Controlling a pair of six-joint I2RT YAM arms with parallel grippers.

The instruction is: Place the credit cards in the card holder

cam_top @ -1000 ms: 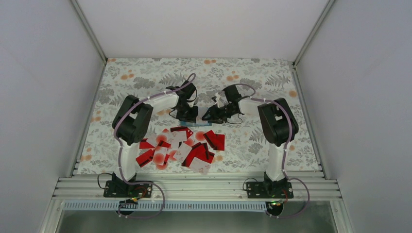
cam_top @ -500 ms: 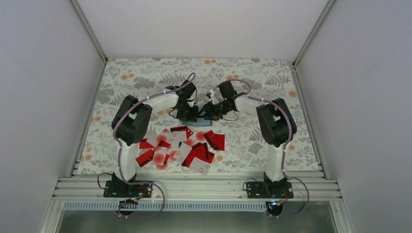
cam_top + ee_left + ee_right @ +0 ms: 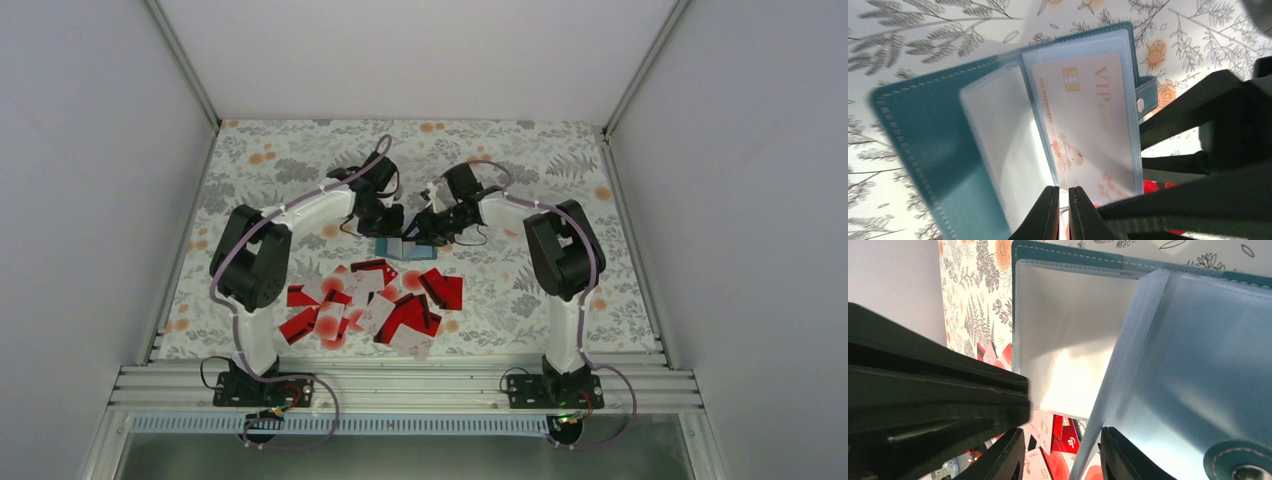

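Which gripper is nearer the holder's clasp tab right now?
Right. The right gripper sits close beside the clasp tab; the left gripper hovers empty farther away.

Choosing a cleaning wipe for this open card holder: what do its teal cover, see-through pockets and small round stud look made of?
Teal rectangular card holder cover: leather or an imitation, matt, with a stitched edge. See-through pockets: thin clear plastic, glossy, with glare patches. Small round stud: seemingly metal, with a pale glint.
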